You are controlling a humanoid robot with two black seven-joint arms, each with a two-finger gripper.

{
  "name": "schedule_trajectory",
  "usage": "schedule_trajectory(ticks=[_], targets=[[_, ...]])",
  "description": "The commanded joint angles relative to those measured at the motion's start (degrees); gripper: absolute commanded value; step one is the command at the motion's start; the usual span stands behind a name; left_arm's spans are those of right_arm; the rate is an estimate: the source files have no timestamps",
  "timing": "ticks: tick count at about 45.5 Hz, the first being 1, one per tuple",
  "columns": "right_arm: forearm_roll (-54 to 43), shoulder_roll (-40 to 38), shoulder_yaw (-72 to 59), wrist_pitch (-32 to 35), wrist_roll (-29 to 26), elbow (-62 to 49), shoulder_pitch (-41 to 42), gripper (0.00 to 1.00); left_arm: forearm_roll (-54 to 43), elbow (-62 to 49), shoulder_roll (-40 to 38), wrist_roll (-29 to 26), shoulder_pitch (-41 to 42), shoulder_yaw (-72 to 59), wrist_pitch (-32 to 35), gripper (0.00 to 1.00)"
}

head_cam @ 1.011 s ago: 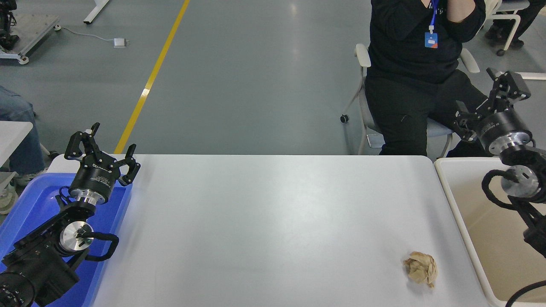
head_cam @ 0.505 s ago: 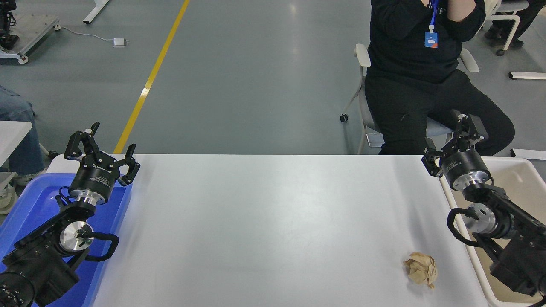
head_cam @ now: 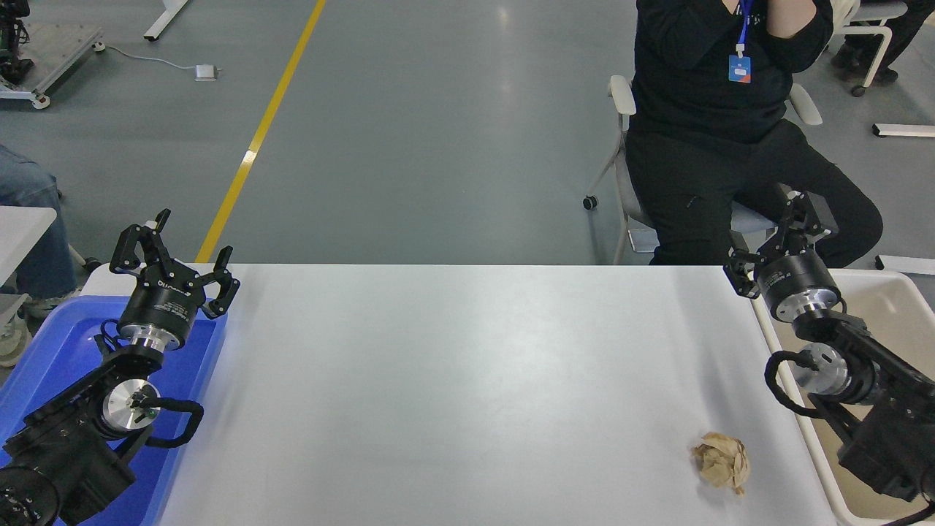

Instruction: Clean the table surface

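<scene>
The white table surface (head_cam: 453,380) fills the middle of the head view. A crumpled tan paper ball (head_cam: 721,461) lies on it near the front right. My right gripper (head_cam: 773,234) is open and empty over the table's far right corner, well behind the paper ball. My left gripper (head_cam: 175,247) is open and empty, parked over the blue tray at the lower left.
A blue plastic tray (head_cam: 44,358) sits at the table's left edge under the left arm. A beige plastic bin (head_cam: 891,307) stands off the right edge under the right arm. A person in black (head_cam: 723,124) sits on a chair beyond the far right corner.
My right arm came down and to the left from high over the bin to the table's far right corner, then nearly stopped. The paper ball and left arm have not moved.
</scene>
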Motion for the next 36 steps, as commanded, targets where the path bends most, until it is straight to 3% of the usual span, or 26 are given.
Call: schedule_trajectory(ticks=[1, 10, 20, 25, 36], targets=[[0.1, -0.8, -0.9, 0.0, 0.0, -0.2, 0.8, 0.99, 0.0, 0.0, -0.1, 0.0, 0.0, 0.0, 0.0, 1.0], [0.1, -3.3, -5.2, -1.0, -0.5, -3.4, 6.3, 0.99, 0.0, 0.0, 0.0, 0.0, 0.0, 0.0, 0.0, 1.0], [-0.1, -6.3, -16.2, -0.2, -2.9, -16.8, 15.9, 0.99, 0.0, 0.0, -0.1, 0.0, 0.0, 0.0, 0.0, 1.0], [-1.0, -6.3, -27.6, 0.4, -3.8, -22.1, 21.1, 0.99, 0.0, 0.0, -0.1, 0.0, 0.0, 0.0, 0.0, 1.0], [-3.0, -6.3, -61.6, 0.4, -3.7, -21.8, 29.3, 0.98, 0.0, 0.0, -0.1, 0.0, 0.0, 0.0, 0.0, 1.0]])
